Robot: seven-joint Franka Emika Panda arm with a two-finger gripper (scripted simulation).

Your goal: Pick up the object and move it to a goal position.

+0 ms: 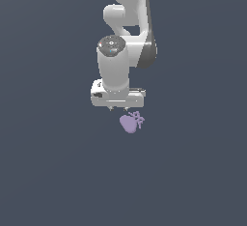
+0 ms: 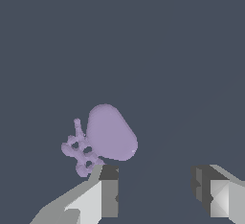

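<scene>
The object (image 1: 130,122) was a small pale-purple blob shaped like a strawberry, with a smooth rounded body and a spiky, leafy tuft at one end. In the exterior view it lay on the dark grey tabletop (image 1: 48,172) just below the claw (image 1: 118,108), offset a little toward the exterior view's right, its tuft pointing toward that same side. The wrist view (image 2: 111,133) showed the rounded body clearly, with the tuft a cluster of thin, knobbly lobes on one side of it.

The claw (image 2: 155,192) was spread wide, its two fingers standing well apart with bare tabletop (image 2: 167,50) between them. Nothing was held in it. One finger (image 2: 109,192) sat just beside the object's tuft in the wrist view, its dark pad nearly overlapping the lowest lobes; whether it actually touched them could not be told. The other finger (image 2: 210,194) was well clear of the object. The object was not between the fingers but off to one side, beyond the nearer finger.

Above the claw, in the exterior view, the white wrist and forearm of the arm (image 1: 120,61) rose straight up and out of the frame.
</scene>
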